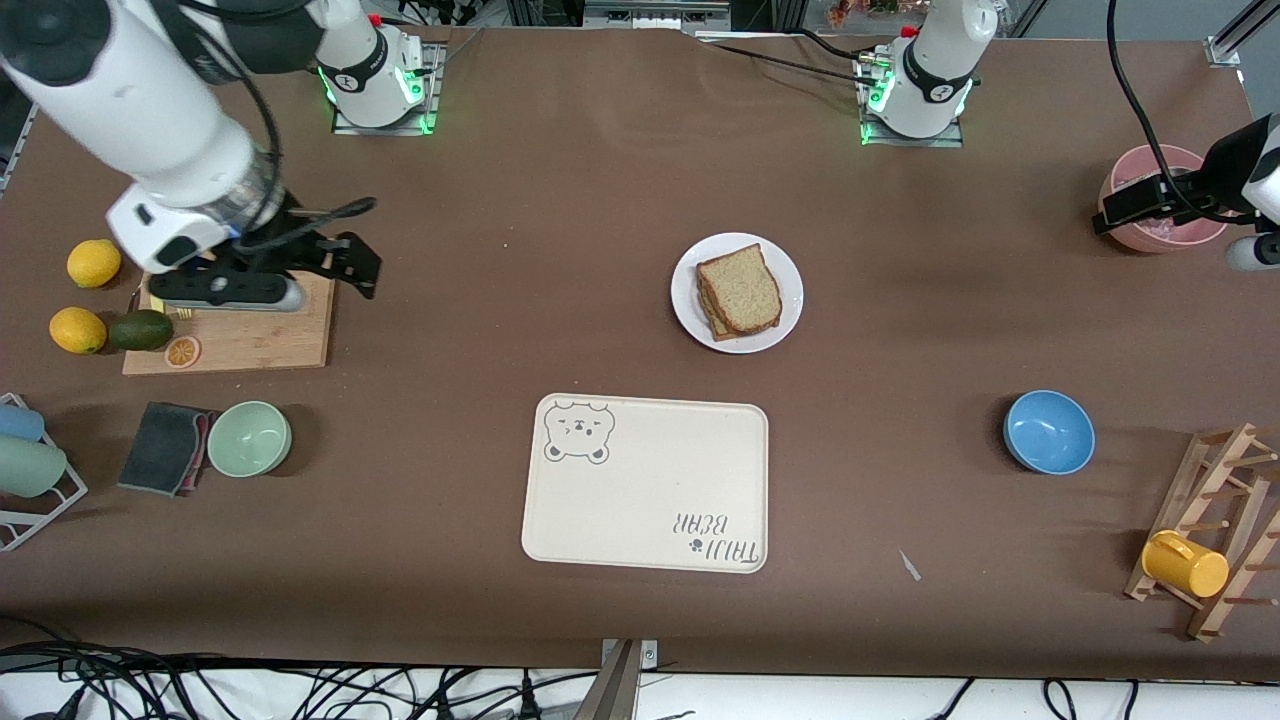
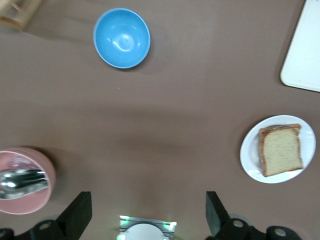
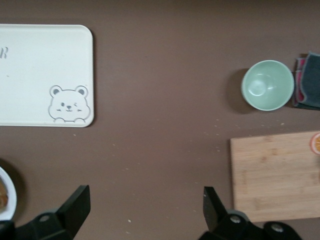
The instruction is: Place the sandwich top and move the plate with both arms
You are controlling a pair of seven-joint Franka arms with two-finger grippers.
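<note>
The sandwich top [image 1: 742, 288] [image 2: 281, 150], a light-brown slice with a darker crust, lies on a stack of sandwich layers on the round white plate [image 1: 690, 312] [image 2: 248, 156] mid-table. My right gripper [image 1: 345, 262] [image 3: 145, 196] hangs open and empty over the wooden cutting board's edge, toward the right arm's end of the table. My left gripper [image 1: 1125, 212] [image 2: 147, 200] hangs open and empty beside the pink bowl, toward the left arm's end. Both are well away from the plate. Only a sliver of the plate [image 3: 7, 200] shows in the right wrist view.
A cream bear tray [image 1: 645, 480] lies nearer the camera than the plate. Toward the left arm's end are a blue bowl [image 1: 1048, 432], a pink bowl [image 1: 1160, 228] holding a spoon, and a rack with a yellow cup [image 1: 1185, 563]. A green bowl [image 1: 249, 438], cutting board [image 1: 250, 340] and fruit sit at the right arm's end.
</note>
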